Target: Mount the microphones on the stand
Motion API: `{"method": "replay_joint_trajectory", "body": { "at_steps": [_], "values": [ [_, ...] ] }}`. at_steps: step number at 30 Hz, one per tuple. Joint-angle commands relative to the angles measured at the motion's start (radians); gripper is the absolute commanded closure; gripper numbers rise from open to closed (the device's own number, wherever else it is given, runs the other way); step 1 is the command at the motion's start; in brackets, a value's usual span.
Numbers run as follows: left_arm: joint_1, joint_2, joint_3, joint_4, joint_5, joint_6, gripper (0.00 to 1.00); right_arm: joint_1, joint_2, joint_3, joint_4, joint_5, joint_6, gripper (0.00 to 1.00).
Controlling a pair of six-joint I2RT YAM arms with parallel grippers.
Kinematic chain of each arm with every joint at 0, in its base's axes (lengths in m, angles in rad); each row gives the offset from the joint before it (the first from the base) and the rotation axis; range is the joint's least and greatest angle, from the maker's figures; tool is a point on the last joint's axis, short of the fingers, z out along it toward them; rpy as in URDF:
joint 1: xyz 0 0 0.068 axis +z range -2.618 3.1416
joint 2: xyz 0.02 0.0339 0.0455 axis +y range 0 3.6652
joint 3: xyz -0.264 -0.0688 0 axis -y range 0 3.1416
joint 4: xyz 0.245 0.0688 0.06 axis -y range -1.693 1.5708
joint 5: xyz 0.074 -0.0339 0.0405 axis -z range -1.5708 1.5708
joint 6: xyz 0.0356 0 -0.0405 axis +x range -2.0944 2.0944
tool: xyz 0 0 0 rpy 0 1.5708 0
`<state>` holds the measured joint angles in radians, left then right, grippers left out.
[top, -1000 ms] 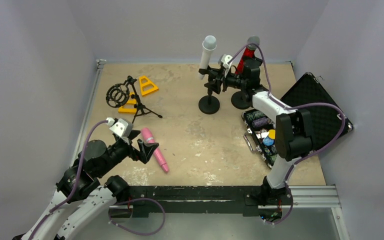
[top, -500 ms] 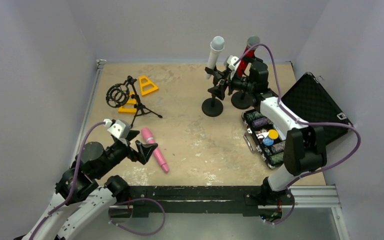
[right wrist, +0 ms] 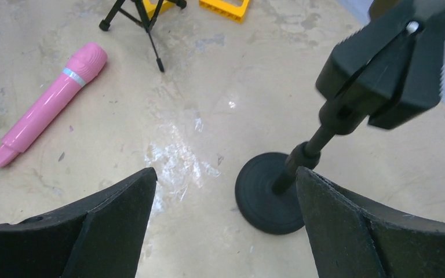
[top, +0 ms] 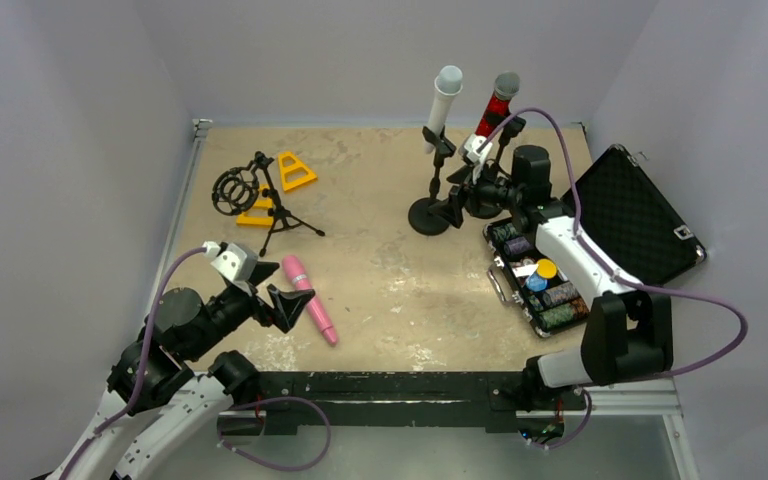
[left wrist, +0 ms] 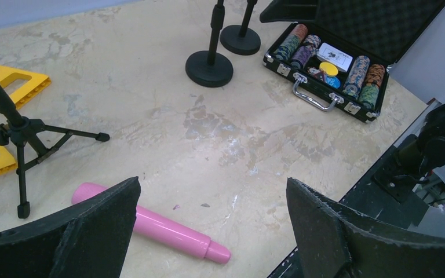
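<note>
Pink plastic first: your pink microphone (top: 308, 298) lies flat on the tan table (top: 390, 280), in no stand, its head pointing away from the arm bases. Your left gripper (top: 285, 300) hovers well above it with its jaws spread wide and nothing between them; in the left wrist view the microphone lies below the two fingers.

At the far side, the white microphone (top: 444, 100) stands nearly upright in the clip of a round-based stand (top: 427, 216). The glittery red microphone (top: 498, 105) stands clipped in a second stand just to its right.

Your right gripper (top: 455, 205) is well above the table beside the white microphone's stand, jaws wide apart and holding nothing. In its wrist view the stand's pole and base show between the fingers; you cannot tell whether either finger touches it.

An open case of poker chips (top: 540, 280) lies to the right, and a small tripod (top: 275, 205) with yellow pieces (top: 295, 170) to the left.
</note>
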<state>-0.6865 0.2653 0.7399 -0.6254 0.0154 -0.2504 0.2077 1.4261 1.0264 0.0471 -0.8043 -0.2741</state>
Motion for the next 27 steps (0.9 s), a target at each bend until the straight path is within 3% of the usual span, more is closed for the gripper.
{"method": "replay_joint_trajectory", "body": {
  "at_steps": [1, 10, 23, 27],
  "values": [
    [0.004, -0.004, 0.014, 0.015, 0.018, 0.007, 0.01, -0.010, -0.074, -0.041, -0.092, -0.002, -0.038, 0.06],
    [0.004, 0.006, 0.010, 0.031, 0.028, 0.013, 0.01, -0.069, -0.188, -0.094, -0.234, -0.011, -0.098, 0.05],
    [0.004, 0.042, -0.015, 0.051, 0.015, -0.009, 0.01, -0.196, -0.477, -0.175, -0.447, -0.051, -0.171, 0.01],
    [0.004, 0.072, -0.020, 0.055, -0.026, -0.029, 0.01, -0.284, -0.528, -0.186, -0.459, -0.153, -0.142, 0.01]
  ]
}}
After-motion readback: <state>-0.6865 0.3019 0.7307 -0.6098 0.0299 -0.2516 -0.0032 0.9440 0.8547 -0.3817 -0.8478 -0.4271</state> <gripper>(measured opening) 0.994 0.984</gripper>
